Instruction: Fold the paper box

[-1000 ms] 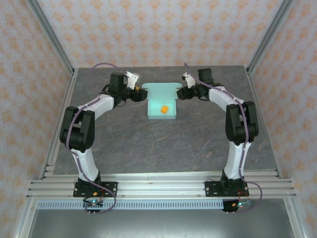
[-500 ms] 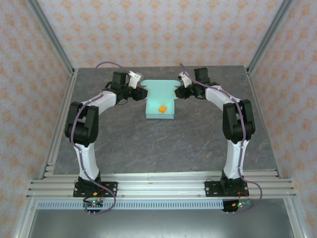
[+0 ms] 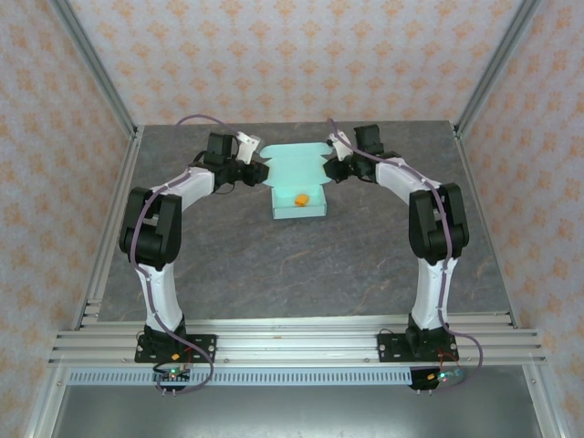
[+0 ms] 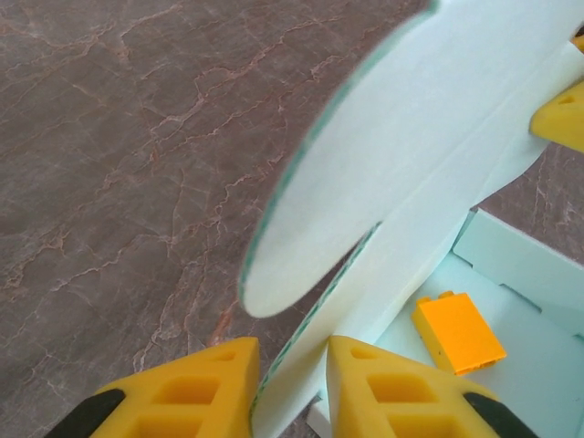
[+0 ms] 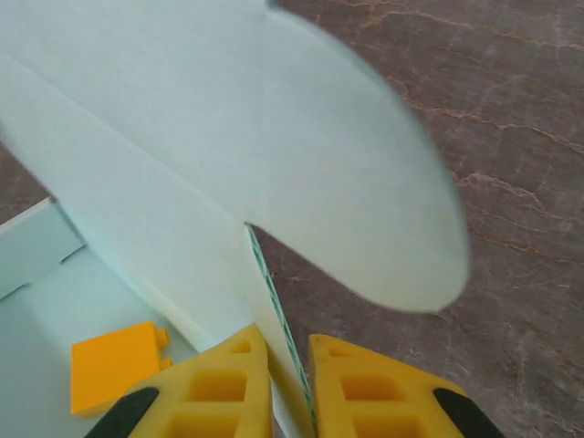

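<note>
Paper box (image 3: pixel 294 166) lies toward the far side of the grey, marble-veined table (image 3: pixel 301 265), midway between my two arms. It is thin, pale mint-green card with a matte, smooth face. Its shallow rectangular tray sits flat on the stone, and its back panel and side flaps stand up from the tray. A small orange block (image 3: pixel 300 197) with a tiny stud on one edge rests on the tray floor.

My left gripper (image 3: pixel 258 173) is at the box's left rear corner. In the left wrist view its yellow, ribbed fingers (image 4: pixel 196 392) are drawn close together. A rounded ear-shaped flap runs up between them, and the card stands in the gap. I don't have that flap pinched yet.

My right gripper (image 3: pixel 330 171) is at the right rear corner. In the right wrist view its yellow fingers (image 5: pixel 365 388) are nearly together, and the thin card edge, showing a darker green line, is between them, not yet clamped. Above them the flap spreads into a broad, softly curved lobe over the stone.
</note>
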You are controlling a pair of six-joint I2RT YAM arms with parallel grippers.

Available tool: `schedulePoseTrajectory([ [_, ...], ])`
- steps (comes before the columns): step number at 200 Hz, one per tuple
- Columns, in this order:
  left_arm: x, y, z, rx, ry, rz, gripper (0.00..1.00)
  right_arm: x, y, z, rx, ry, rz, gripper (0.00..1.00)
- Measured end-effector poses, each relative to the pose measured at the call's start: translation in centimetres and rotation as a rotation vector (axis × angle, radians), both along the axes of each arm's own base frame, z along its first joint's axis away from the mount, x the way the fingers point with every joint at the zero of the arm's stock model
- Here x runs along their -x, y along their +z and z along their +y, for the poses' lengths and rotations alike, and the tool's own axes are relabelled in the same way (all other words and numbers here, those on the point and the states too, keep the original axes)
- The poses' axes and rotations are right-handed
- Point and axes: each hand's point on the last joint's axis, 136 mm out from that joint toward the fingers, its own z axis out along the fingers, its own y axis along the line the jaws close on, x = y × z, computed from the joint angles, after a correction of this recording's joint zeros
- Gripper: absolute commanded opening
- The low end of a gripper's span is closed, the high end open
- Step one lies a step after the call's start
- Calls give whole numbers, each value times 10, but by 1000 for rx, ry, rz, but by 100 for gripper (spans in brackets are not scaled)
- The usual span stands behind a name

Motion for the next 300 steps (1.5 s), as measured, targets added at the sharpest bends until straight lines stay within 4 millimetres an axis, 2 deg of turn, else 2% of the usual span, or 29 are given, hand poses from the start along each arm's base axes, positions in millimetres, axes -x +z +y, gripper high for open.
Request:
schedulePoseTrajectory([
  [49, -3, -1, -3, 3, 59, 23, 21, -1, 8, 3, 95, -158, -60, 8],
  [135, -9, -1, -10, 32, 183, 47, 22, 4, 19, 4, 270, -578, -167, 7],
  [181, -12, 1, -14, 53, 233, 55, 22, 5, 22, 4, 303, -767, -226, 6],
  [207, -11, 1, -17, 61, 235, 49, 21, 3, 20, 1, 300, -808, -230, 6],
  [242, -9, 1, -16, 67, 256, 46, 14, 2, 20, 3, 279, -816, -221, 6],
  [300, -10, 3, -19, 67, 393, 33, 11, 2, 19, 5, 231, -844, -202, 5],
])
